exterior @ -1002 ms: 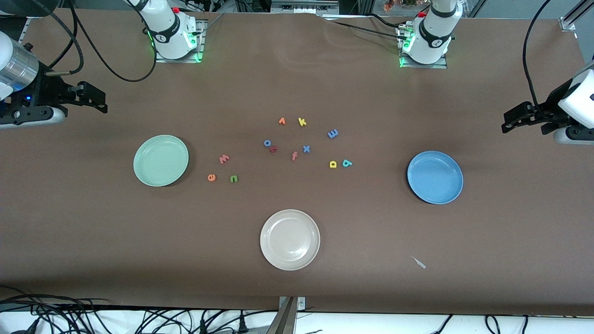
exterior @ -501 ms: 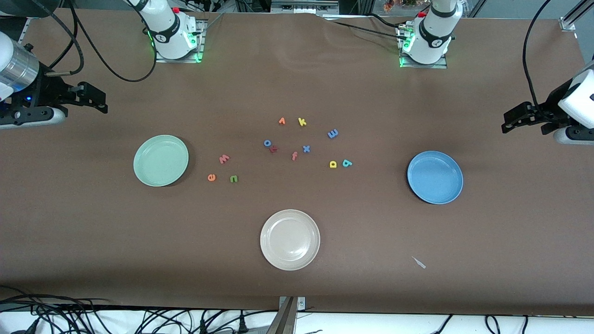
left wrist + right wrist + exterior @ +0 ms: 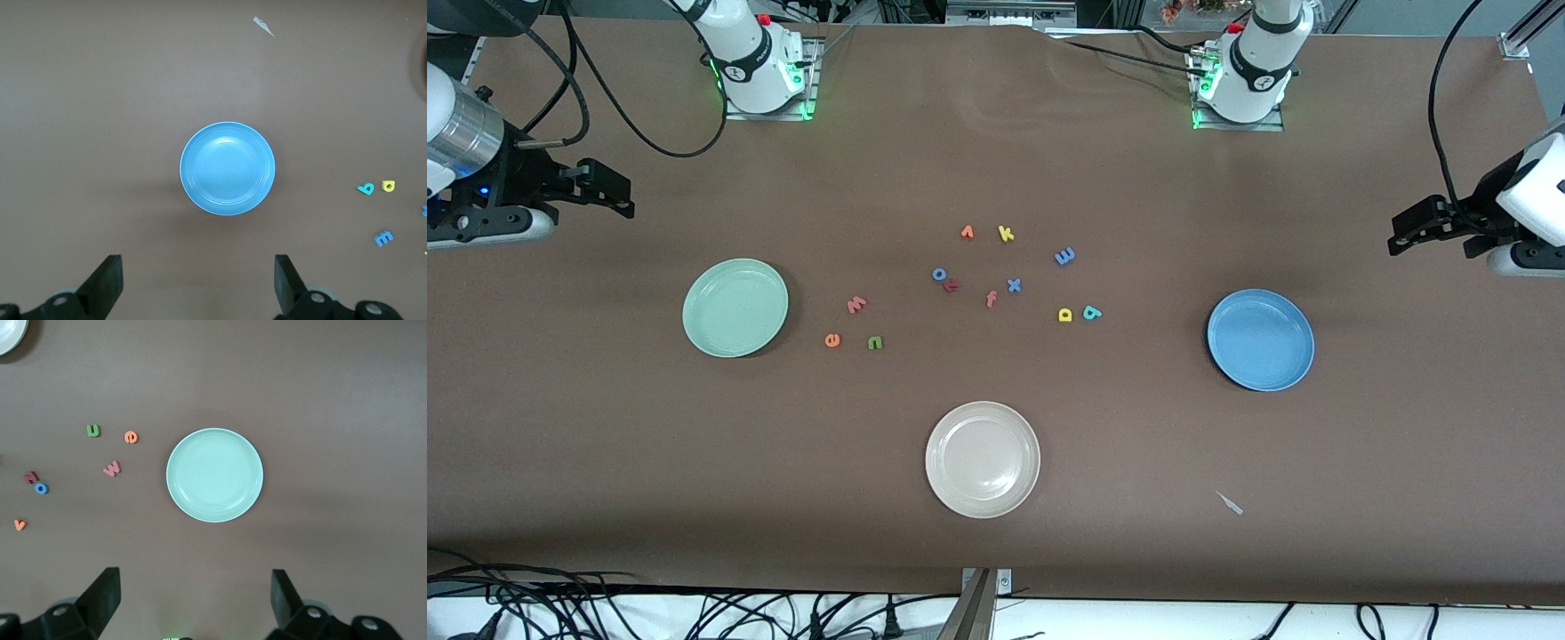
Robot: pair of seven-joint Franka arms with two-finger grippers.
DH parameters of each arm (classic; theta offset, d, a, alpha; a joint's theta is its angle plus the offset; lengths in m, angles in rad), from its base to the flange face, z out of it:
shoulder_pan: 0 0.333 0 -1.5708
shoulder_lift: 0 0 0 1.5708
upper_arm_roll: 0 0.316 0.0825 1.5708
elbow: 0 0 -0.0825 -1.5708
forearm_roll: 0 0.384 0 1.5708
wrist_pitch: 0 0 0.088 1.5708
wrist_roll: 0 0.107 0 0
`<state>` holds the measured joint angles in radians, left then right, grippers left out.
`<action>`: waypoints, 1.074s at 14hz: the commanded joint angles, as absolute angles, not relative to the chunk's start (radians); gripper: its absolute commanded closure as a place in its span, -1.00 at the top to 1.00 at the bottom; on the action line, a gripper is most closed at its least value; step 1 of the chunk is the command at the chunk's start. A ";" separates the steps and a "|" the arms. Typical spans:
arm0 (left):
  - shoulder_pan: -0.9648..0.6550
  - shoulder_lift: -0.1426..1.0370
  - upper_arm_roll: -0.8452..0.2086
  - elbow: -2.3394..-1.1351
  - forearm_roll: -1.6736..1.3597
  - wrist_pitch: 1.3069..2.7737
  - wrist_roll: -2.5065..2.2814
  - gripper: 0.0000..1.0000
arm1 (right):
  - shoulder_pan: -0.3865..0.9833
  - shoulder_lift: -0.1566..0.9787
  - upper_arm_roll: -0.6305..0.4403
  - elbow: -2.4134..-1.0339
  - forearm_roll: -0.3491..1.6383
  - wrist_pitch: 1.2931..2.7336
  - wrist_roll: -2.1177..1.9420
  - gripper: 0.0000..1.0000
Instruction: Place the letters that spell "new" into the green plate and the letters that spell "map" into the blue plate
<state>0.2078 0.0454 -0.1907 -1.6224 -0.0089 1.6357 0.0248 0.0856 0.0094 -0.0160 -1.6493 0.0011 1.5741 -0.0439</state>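
The green plate (image 3: 735, 308) (image 3: 214, 475) lies toward the right arm's end, with the salmon w (image 3: 856, 304), orange e (image 3: 832, 340) and green n (image 3: 875, 342) on the table beside it. The blue plate (image 3: 1260, 340) (image 3: 227, 168) lies toward the left arm's end. Beside it are the blue m (image 3: 1064, 256), yellow a (image 3: 1064, 315) and teal p (image 3: 1092, 312). Both plates hold nothing. My right gripper (image 3: 615, 197) (image 3: 196, 597) hangs open over the table's end by the green plate. My left gripper (image 3: 1409, 231) (image 3: 198, 280) hangs open by the blue plate.
A cream-white plate (image 3: 983, 459) sits nearest the front camera. In the middle lie a yellow k (image 3: 1006, 234), an orange letter (image 3: 967, 232), blue o (image 3: 939, 274), dark red r (image 3: 951, 285), salmon f (image 3: 991, 299) and blue x (image 3: 1014, 285). A white scrap (image 3: 1230, 503) lies nearby.
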 commanded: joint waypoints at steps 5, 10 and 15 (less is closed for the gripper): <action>0.210 0.037 -0.189 -1.635 -0.026 1.647 0.046 1.00 | 0.087 -0.002 -0.012 -1.654 -0.003 1.562 -0.037 1.00; 0.212 0.038 -0.189 -1.635 -0.026 1.647 0.046 1.00 | 0.087 -0.012 -0.012 -1.661 -0.003 1.560 -0.037 1.00; 0.212 0.038 -0.189 -1.635 -0.026 1.647 0.048 1.00 | 0.087 -0.015 -0.014 -1.661 -0.003 1.560 -0.037 1.00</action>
<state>0.2078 0.0470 -0.1907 -1.6240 -0.0089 1.6360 0.0248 0.0856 0.0037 -0.0154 -1.6501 0.0011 1.5670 -0.0439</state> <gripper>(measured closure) 0.000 0.000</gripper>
